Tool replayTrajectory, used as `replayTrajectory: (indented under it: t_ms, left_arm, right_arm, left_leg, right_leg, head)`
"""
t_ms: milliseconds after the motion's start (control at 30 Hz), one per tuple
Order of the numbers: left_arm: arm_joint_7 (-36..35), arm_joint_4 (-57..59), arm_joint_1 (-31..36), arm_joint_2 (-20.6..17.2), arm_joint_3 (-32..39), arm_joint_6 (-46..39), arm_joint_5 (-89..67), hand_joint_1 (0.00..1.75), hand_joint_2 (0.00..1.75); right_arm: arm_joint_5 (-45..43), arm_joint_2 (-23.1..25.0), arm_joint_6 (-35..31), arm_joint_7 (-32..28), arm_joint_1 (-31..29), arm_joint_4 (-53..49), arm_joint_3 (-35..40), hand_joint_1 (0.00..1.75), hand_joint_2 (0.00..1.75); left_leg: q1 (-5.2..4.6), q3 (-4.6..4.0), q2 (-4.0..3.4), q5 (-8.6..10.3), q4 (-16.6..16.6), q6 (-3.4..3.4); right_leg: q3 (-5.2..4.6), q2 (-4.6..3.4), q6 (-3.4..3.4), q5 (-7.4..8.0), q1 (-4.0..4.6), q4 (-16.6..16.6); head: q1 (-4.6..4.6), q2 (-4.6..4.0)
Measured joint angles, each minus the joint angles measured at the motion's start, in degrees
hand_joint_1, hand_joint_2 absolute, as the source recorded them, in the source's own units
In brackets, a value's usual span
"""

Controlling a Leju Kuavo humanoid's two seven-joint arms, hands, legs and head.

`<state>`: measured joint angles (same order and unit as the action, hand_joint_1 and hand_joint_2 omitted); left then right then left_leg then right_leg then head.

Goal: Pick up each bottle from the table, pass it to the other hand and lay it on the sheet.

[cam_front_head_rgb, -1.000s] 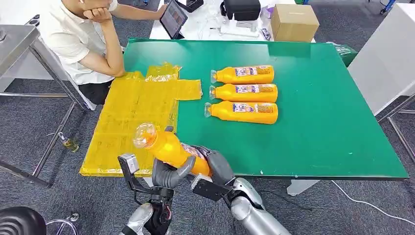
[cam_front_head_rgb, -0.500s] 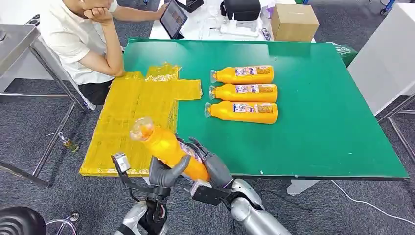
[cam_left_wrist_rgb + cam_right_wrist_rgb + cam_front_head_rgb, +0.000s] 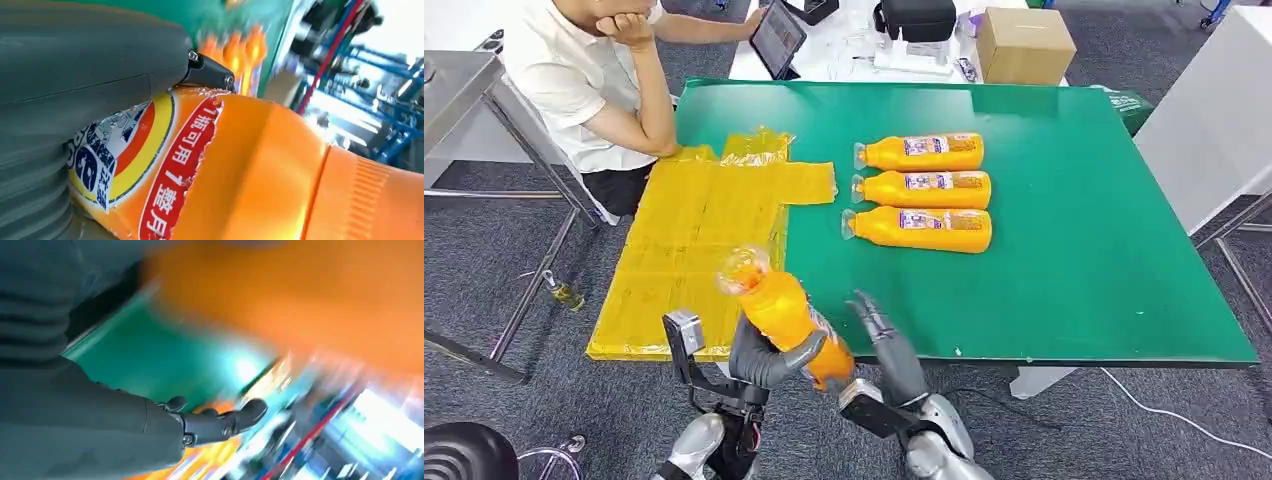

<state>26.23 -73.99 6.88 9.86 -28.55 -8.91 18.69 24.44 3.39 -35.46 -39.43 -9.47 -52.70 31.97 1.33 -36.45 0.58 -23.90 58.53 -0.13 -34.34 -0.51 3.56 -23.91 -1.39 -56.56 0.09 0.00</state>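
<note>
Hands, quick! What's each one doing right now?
Left hand: closed around the bottle, holding it up.
Right hand: open, fingers spread beside the bottle, holding nothing.

Left robot hand (image 3: 769,358) clenched, right (image 3: 886,340) spread.

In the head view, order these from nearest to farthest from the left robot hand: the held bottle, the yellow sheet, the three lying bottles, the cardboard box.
1. Held bottle: in the left robot hand.
2. Yellow sheet: on the table's left side.
3. Three lying bottles: mid-table, to the right.
4. Cardboard box: beyond the far edge.
</note>
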Motion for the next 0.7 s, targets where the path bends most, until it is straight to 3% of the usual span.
replayTrajectory:
  t_ms: [67, 167, 200, 267, 400, 567, 700]
  left_arm:
    - [1.11, -0.35, 0.55, -1.09, -0.26, -7.72, -10.94, 1.50, 1.75]
    - [1.09, -0.41, 1.57, -2.51, -0.20, -17.88, -24.41, 1.50, 1.75]
    - [1.05, -0.41, 1.89, -2.82, -0.13, -18.37, -25.30, 1.50, 1.75]
    - [0.98, -0.41, 2.19, -3.23, 0.04, -18.74, -25.69, 1.75, 1.75]
    - [0.07, -0.39, 2.63, -3.85, 0.22, -20.09, -28.17, 1.75, 1.75]
    - [-6.20, 1.32, 4.46, -4.33, 1.38, -27.60, -44.52, 1.73, 1.75]
    - [-17.92, 4.79, 7.78, -5.18, 2.82, -26.80, -63.48, 1.73, 1.75]
  right_arm:
    - [4.55, 0.98, -3.75, -0.24, 2.02, -2.46, -5.24, 0.00, 0.00]
    - [11.27, 4.80, -4.30, -0.39, 5.00, -9.04, -17.01, 0.00, 0.00]
    - [11.49, 5.60, -4.36, -0.39, 5.29, -10.28, -19.68, 0.00, 0.00]
    - [11.49, 6.36, -4.60, -0.39, 5.96, -12.31, -23.56, 0.00, 0.00]
    - [11.58, 8.28, -4.66, -0.39, 7.53, -16.03, -28.77, 0.00, 0.00]
    - [8.34, 11.63, -4.69, -0.41, 9.35, -25.93, -36.24, 0.00, 0.00]
    - [4.34, 12.94, -4.71, -0.44, 10.57, -30.78, -38.18, 0.00, 0.00]
  left_leg:
    - [0.02, -0.01, 0.01, 0.01, 0.00, -0.01]
    - [0.03, 0.02, 0.01, 0.01, 0.00, -0.01]
    - [0.05, 0.04, 0.00, 0.02, -0.01, -0.02]
    - [0.05, 0.03, 0.02, 0.03, -0.01, -0.03]
    - [-0.02, 0.03, -0.02, 0.02, 0.00, -0.02]
    - [0.00, 0.02, 0.00, 0.02, 0.00, -0.02]
    - [0.02, 0.04, -0.01, 0.03, 0.00, -0.03]
  right_leg:
    - [0.01, 0.02, 0.00, 0.00, 0.01, 0.00]
    - [0.00, 0.00, 0.00, 0.00, 0.03, -0.02]
    - [0.01, 0.01, -0.01, 0.00, 0.03, -0.02]
    - [0.04, 0.03, -0.02, -0.01, 0.03, -0.02]
    - [0.02, 0.01, 0.00, 0.00, -0.02, -0.01]
    - [0.02, 0.03, 0.00, 0.00, -0.01, -0.01]
    - [0.02, 0.01, -0.01, 0.00, 0.01, -0.02]
  head:
    - [0.04, 0.00]
    - [-0.04, 0.00]
    - [0.00, 0.00]
    - [0.09, 0.00]
    - [0.04, 0.00]
    - [0.04, 0.00]
    - [0.02, 0.00]
